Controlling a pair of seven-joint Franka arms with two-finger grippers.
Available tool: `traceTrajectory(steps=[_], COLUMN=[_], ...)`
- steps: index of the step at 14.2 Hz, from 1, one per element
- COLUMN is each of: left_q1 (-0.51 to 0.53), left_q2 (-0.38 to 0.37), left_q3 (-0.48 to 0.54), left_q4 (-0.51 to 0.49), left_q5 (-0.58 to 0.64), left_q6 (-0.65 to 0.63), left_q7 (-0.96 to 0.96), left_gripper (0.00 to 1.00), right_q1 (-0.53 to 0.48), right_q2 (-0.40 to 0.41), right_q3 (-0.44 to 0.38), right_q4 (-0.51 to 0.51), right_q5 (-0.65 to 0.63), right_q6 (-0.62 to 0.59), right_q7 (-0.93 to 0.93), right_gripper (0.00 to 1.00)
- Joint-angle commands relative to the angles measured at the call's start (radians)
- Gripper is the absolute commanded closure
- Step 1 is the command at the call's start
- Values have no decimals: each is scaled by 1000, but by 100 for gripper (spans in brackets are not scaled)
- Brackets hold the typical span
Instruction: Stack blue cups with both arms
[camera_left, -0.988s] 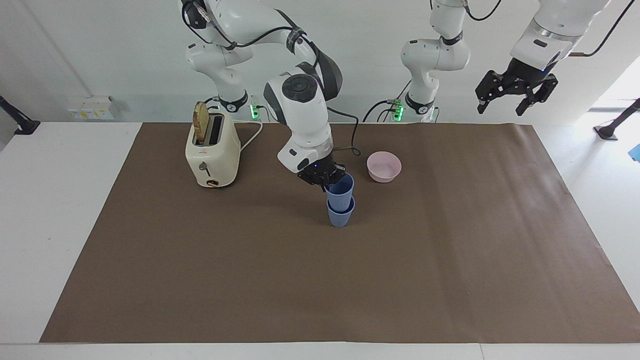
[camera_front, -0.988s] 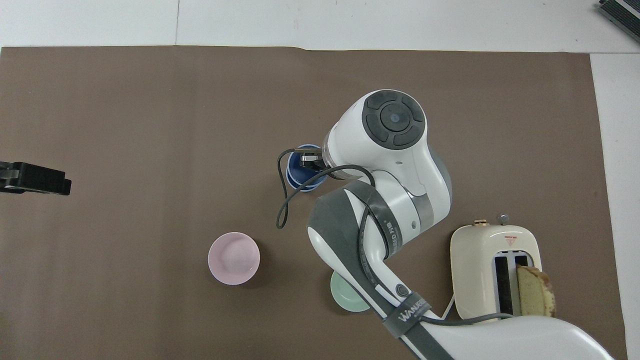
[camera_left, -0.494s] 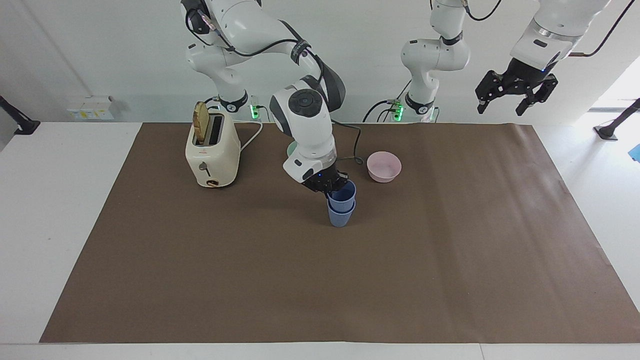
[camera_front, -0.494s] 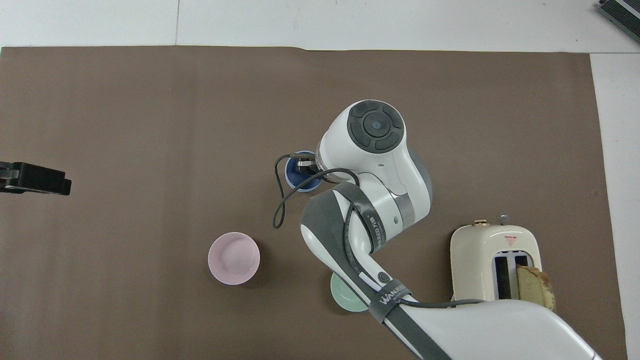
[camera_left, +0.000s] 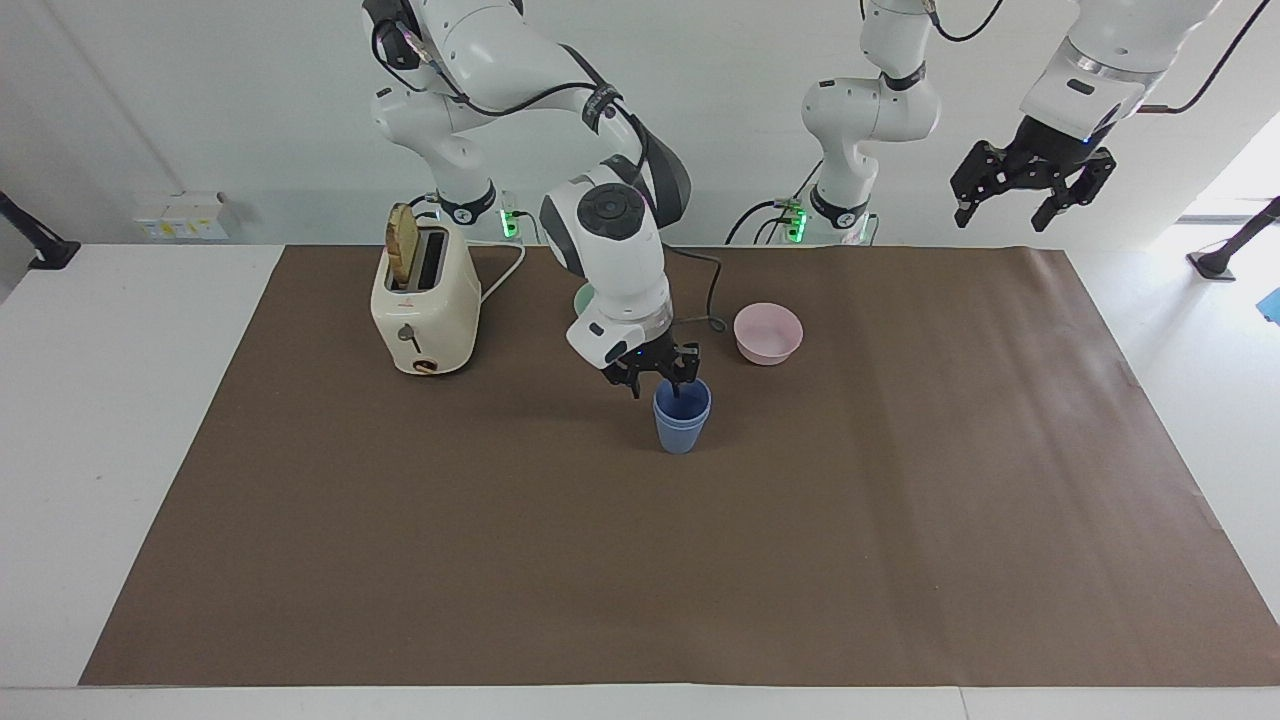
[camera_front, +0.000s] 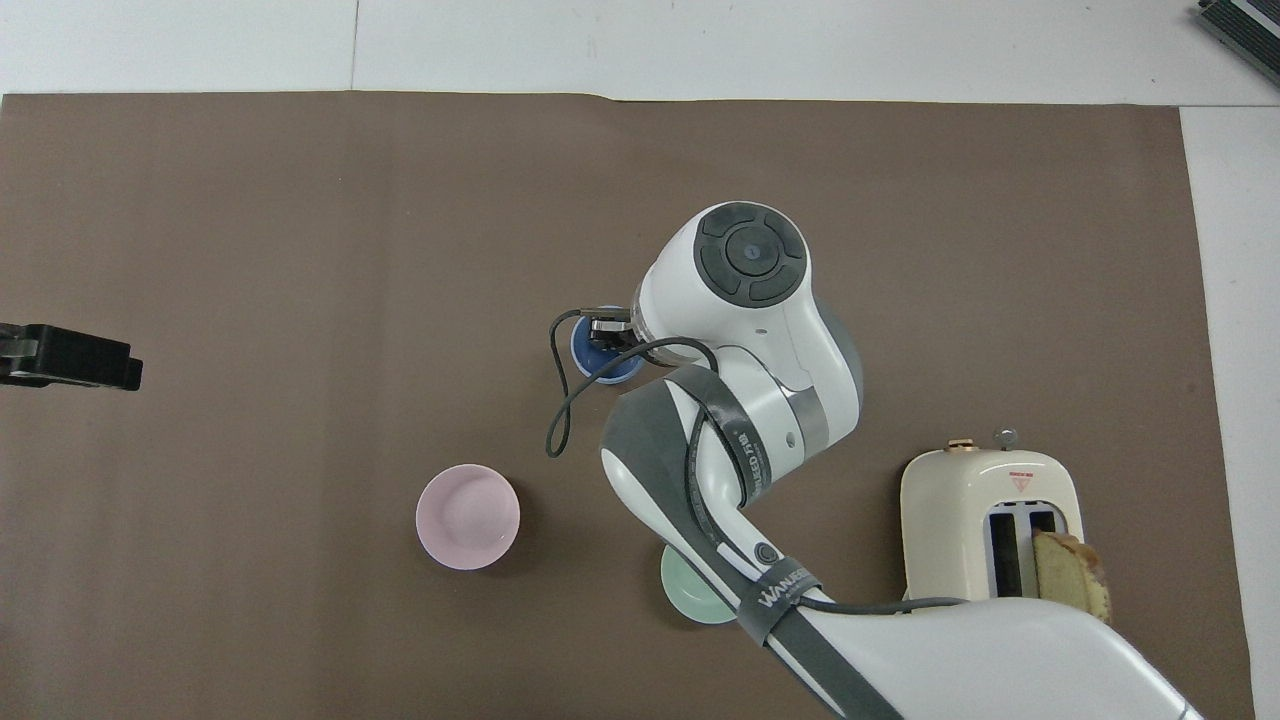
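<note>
blue cups (camera_left: 682, 420) stand nested as one stack near the middle of the brown mat (camera_left: 900, 520), farther from the robots than the pink bowl (camera_left: 768, 333). long axis upright, mouths up, only the inner rim showing above the outer. the right gripper (camera_left: 662, 380) sits at the stack's mouth with fingers parted, one reaching inside the rim, gripping nothing. likely risk: lifting away at a slant, that finger could catch the rim and tip or drag the stack. the left gripper (camera_left: 1030, 190) waits open, raised over the left arm's end of the table.
</note>
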Motion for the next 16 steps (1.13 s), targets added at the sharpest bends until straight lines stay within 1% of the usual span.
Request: traceTrajectory(steps=[1,3,4,7,11,13,16], left_q1=[7,7,8,7,7,7,7], left_q2=[-13,-13,-13,-13,-13,-13,-13], left_q3=[-3,-3,-3,-3,-3,-3,-3], left_q4=[-5,-5,-5,-5,-5,-5,-5], left_q5=[8,8,8,8,8,8,8], left_q6=[-16,-16,-16,-16,-16,-16,-16], left_q7=[8,8,8,8,8,8,8], left_gripper=[0,0,0,0,0,0,0], right_q1=[-14,-29,-52,-144,-239,-287,-347], right_q2=[-9,-12,-22,-54,-100,-143,-190], right_q3=[2,-7,-9,-9,-10,-12,-13], right_q4=[-1,31,43,62,63,63,63], right_q5=[4,-20,-42,-39,-47,-48,-87], right_q6=[23,22,10,-15,-121,-167,-292], right_q7=[0,-14,-41,-127,-236,-270,-353], right_gripper=[0,0,0,0,0,0,0])
